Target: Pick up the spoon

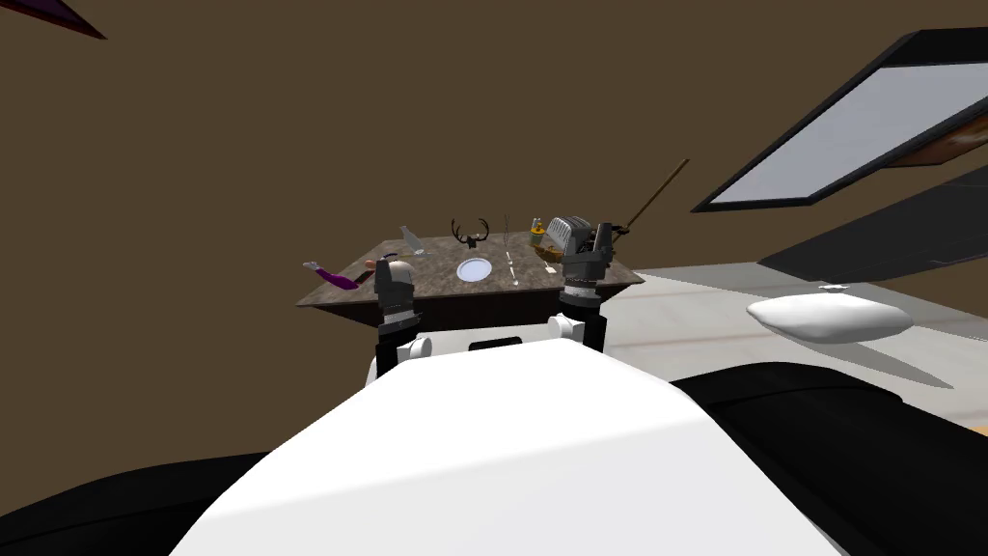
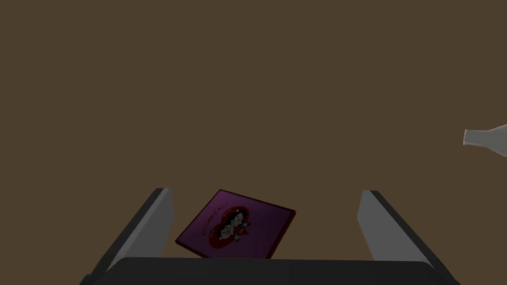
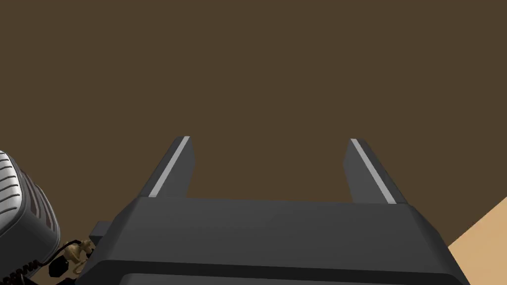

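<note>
A dark stone-patterned table [image 1: 434, 290] stands in front of me with a white plate [image 1: 474, 269] at its middle. Thin pale cutlery [image 1: 512, 267] lies just right of the plate; I cannot tell which piece is the spoon. My left gripper [image 1: 393, 267] hovers over the table's near left corner, and its wrist view shows it open [image 2: 265, 190] with nothing between the fingers. My right gripper [image 1: 600, 237] is raised at the table's right side, also open [image 3: 267, 139] and empty.
A ribbed metal appliance [image 1: 567, 233] [image 3: 20, 198] stands at the right gripper's side. A black antler ornament [image 1: 470, 233], a pale bottle [image 1: 412, 239] [image 2: 487, 138] and a purple object [image 1: 338, 278] are on the table. A purple picture box [image 2: 237, 228] lies beyond the left fingers. A white cushion [image 1: 830, 317] lies at right.
</note>
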{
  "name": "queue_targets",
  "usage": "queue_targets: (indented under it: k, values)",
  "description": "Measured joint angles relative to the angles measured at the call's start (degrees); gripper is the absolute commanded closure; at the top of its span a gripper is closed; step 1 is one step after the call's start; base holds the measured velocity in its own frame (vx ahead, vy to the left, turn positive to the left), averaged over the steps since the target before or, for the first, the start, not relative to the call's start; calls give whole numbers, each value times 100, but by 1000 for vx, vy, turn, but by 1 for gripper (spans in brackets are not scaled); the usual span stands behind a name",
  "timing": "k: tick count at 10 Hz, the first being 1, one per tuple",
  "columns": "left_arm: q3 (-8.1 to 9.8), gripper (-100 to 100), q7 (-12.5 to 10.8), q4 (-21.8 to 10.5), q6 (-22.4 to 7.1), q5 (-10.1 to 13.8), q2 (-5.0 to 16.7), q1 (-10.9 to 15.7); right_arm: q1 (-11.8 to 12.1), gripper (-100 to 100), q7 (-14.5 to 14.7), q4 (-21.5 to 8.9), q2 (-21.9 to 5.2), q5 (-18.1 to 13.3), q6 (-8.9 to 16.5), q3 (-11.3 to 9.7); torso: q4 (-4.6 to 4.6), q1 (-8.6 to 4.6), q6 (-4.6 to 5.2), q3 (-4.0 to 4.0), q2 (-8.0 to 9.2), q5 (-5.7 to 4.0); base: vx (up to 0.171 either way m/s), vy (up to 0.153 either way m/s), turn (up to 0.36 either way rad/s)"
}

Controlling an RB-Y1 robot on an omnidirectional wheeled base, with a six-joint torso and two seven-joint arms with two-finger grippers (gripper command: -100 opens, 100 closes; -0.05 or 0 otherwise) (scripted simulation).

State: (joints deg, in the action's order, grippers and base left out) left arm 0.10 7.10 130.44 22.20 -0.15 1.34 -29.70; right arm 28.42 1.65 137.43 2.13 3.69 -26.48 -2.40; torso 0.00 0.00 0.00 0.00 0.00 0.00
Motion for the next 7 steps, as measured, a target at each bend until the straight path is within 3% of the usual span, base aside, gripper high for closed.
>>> queue_targets:
  k: [3,7]
  values:
    - [0,0,0,0,0,0,0,0,75,-100,136,-79,-449,85,163,32,1,2,0,4,7,0,-17,13,59]
    - [0,0,0,0,0,0,0,0,185,-100,367,-187,-1062,241,636,166,1,7,-1,3,5,2,-14,25,91]
